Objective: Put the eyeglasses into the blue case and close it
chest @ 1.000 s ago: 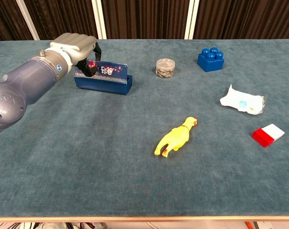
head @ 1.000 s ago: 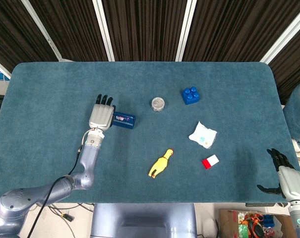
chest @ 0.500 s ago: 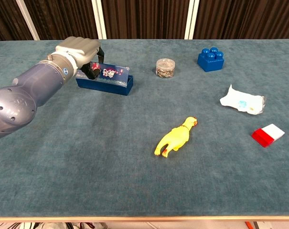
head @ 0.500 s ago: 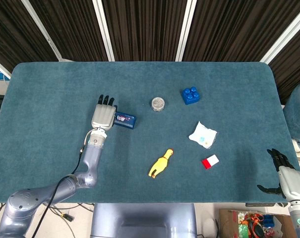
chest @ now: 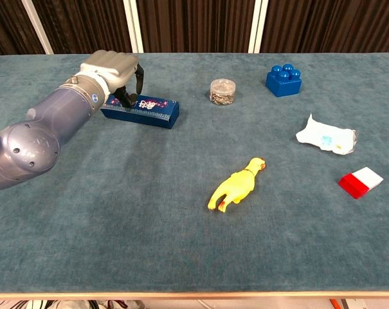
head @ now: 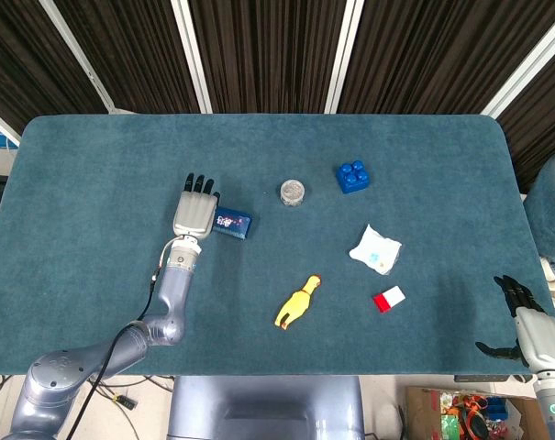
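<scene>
If the left hand [chest: 114, 69], fingers curled down on the lid of the blue case [chest: 143, 112] under it, pushes unevenly, the case could slide away.

yellow toy [chest: 238, 185], blue brick [chest: 284, 80], maybe wipes pkt [chest: 326, 138]

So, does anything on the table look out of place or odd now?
Nothing is spilled or damaged. The yellow rubber chicken lies on its side, and the white packet looks crumpled. The blue case appears closed under the left hand.

left hand [chest: 110, 67] on case [chest: 146, 111], jar [chest: 222, 91] right of it, brick [chest: 283, 80] further right
</scene>
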You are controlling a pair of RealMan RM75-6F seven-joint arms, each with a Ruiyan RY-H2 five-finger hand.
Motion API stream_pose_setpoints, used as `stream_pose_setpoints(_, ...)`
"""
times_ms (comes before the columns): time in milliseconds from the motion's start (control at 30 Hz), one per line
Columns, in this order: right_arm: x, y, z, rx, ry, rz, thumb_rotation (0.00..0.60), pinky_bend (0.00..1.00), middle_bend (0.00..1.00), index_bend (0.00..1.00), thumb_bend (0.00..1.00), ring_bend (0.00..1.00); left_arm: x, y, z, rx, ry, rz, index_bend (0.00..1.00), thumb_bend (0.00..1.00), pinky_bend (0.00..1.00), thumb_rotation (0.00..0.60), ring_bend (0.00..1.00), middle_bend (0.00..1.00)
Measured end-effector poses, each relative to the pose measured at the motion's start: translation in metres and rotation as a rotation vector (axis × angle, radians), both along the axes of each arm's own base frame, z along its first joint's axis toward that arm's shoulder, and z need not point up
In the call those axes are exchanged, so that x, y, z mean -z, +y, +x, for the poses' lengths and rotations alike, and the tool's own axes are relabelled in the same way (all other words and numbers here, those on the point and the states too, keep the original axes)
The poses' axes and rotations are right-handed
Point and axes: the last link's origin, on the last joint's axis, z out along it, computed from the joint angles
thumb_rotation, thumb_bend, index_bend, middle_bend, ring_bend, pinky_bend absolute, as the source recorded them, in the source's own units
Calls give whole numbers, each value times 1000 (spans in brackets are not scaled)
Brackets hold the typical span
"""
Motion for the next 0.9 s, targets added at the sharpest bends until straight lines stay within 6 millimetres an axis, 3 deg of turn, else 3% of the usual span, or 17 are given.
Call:
stream_pose_setpoints(167,0,0,0,2,-2,2,600,210,0,0,114,40,1,2,2,8,3,9,391,455,67,600,63,180)
stream_pose_setpoints(300,0,0,0,2,-3,2,600,210,0,0,114,39,0,3,3,25,12,20,159,451,65,600,63,176)
stream_pose_setpoints(367,0,0,0,1,-2,1,600,210,0,0,114,39,-1,2,4,34,5,24,105,435,63,600,62,174)
stream_pose_setpoints(633,0,0,0,-1,-6,-2,600,210,0,0,115,40,-12,-1,10,66,-19,14,65,174,17,600,6,107)
stream_pose_setpoints(900,0,0,1,-5,-7,-5,600,210,0,0,114,39,-35,-4,12,27,-1,-89,81,170,17,600,6,103)
